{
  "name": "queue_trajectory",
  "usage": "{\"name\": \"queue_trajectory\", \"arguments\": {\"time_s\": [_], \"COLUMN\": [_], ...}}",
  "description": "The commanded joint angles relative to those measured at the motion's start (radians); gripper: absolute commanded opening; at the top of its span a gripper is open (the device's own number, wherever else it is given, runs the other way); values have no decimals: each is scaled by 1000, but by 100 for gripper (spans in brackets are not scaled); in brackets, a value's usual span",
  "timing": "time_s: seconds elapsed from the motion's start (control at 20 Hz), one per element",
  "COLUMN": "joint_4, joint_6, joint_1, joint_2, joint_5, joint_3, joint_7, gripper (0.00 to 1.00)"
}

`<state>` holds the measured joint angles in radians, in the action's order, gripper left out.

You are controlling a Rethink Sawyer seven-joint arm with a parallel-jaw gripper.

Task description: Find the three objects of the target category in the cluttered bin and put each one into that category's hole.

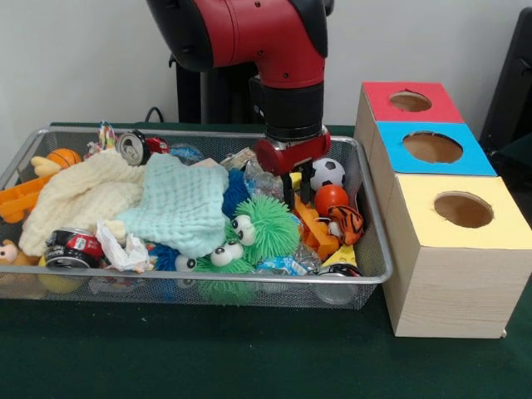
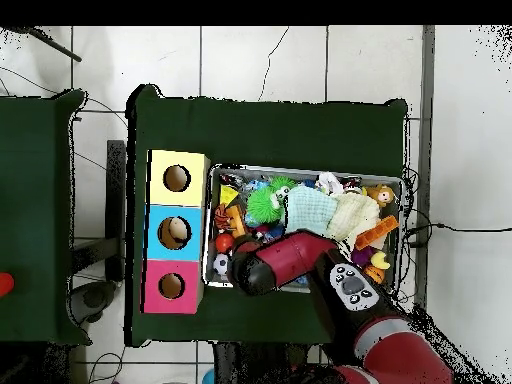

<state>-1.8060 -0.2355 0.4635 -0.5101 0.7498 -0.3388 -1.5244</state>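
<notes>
Here your hand (image 1: 289, 184) hangs low over the right part of the cluttered bin (image 1: 376, 241); you cannot tell whether it grips anything. A crinkled bottle (image 1: 284, 266) lies just behind the near rim, by the green spiky ball (image 1: 264, 226). You seem mid-search; next, settle on that bottle and close squarely, then carry it to a box hole (image 1: 433, 147).

tool (image 1: 287, 193) tips buried in clutter

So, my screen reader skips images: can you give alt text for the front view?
A red robot arm lowers its tool into a wire basket crammed with toys and cloths; a box with three round holes stands beside it.
</notes>
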Motion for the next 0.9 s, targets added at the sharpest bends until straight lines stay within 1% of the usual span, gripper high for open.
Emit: {"name": "queue_trajectory", "arguments": {"time_s": [0.05, 0.3, 0.4, 0.45, 0.9], "joint_4": [-20, -98, -107, -110, -91], "joint_6": [-121, -229, -233, -222, -232], "joint_1": [51, 120, 132, 140, 120], "joint_2": [-45, -156, -168, -167, -152], "joint_5": [-35, -124, -133, -127, -108], "joint_3": [-79, -162, -176, -185, -174], "joint_7": [27, 80, 79, 66, 48], "gripper": [0, 0, 0, 100, 100]}}
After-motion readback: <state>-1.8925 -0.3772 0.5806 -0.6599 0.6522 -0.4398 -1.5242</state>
